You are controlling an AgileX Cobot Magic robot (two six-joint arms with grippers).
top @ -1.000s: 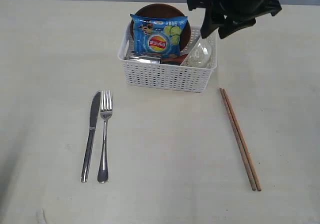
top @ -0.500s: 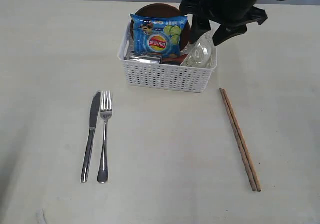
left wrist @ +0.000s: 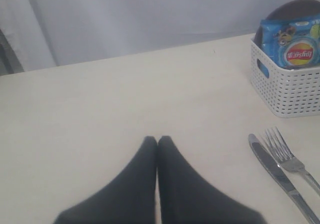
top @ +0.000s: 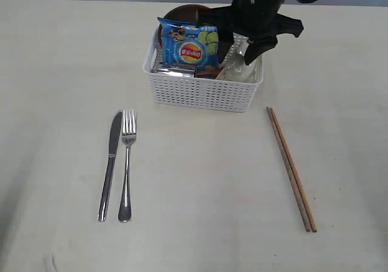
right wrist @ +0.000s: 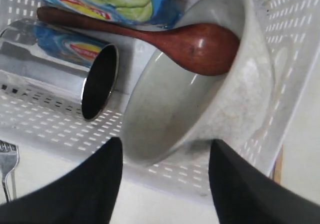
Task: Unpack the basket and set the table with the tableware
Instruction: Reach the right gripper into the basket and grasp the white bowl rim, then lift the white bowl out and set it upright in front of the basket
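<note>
Cream table (top: 60, 54), right tool (right wrist: 165, 141) — spread above bowl (right wrist: 170, 109)

Plate (top: 182, 10): mostly behind the crisp bag (top: 191, 43) and the right arm (top: 257, 5).
Bowl (top: 239, 73): largely covered by that arm in the exterior view.
Mug (top: 173, 71): only a sliver there, perhaps its side.
Fork (right wrist: 9, 156): tines, neck and start of the handle, cut by the right wrist view's edge.

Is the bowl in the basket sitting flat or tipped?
Tipped: the bowl leans on edge against the basket wall, its opening facing sideways toward the steel mug.
</note>
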